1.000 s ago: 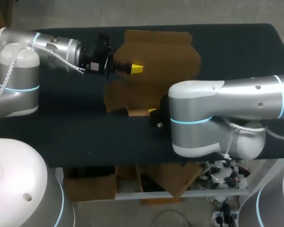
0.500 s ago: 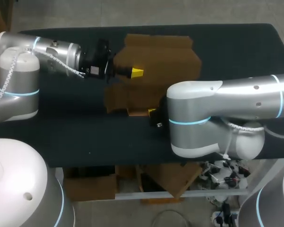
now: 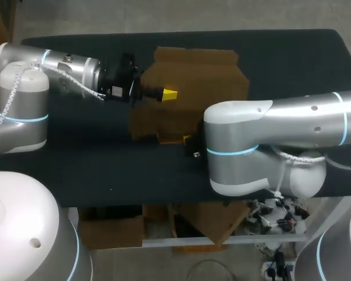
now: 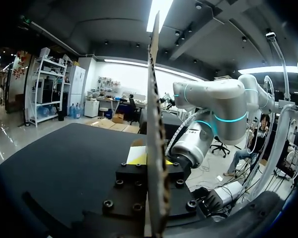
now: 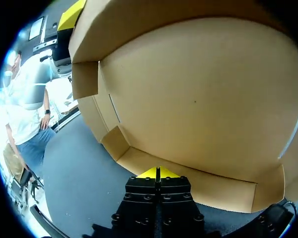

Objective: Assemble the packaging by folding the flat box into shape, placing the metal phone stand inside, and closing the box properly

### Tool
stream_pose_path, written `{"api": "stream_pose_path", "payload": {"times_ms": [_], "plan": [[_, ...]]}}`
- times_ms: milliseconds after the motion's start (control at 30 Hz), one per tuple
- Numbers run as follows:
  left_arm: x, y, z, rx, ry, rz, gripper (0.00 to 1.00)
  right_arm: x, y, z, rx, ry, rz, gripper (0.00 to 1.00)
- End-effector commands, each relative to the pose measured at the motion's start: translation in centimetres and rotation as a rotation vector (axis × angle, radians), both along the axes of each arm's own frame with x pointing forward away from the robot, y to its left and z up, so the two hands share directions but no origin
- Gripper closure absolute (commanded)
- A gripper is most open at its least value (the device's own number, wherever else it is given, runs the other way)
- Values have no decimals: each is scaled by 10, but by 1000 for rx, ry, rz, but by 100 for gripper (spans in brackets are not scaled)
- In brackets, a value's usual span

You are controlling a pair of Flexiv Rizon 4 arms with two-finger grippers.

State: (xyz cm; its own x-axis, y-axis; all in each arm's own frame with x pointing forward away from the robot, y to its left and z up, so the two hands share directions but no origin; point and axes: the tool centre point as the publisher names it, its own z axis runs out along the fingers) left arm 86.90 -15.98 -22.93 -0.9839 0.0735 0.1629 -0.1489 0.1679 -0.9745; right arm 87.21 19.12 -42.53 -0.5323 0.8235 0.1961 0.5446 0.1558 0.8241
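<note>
While left jaws pinch box (image 3: 193,73) edge | right jaws face it

The table (image 3: 105,170) is one piece of furniture here: a wide top covered in matte black material, straight along its near edge. Soft, even light falls across it, leaving a faint sheen.

Box (image 5: 198,99) close ahead of right fingers (image 5: 150,173)
</note>
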Motion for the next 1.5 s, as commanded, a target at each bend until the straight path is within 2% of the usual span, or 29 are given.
{"api": "stream_pose_path", "payload": {"times_ms": [33,367,1500], "plan": [[-1,-1,-6,0,3,1,100,-3,5,-3,-72,-33,-122,100],[-2,0,-9,-18,1,0,100,-3,5,-3,-72,-33,-122,100],[-1,-2,-12,15,-3,6,100,-3,5,-3,-72,-33,-122,100]]}}
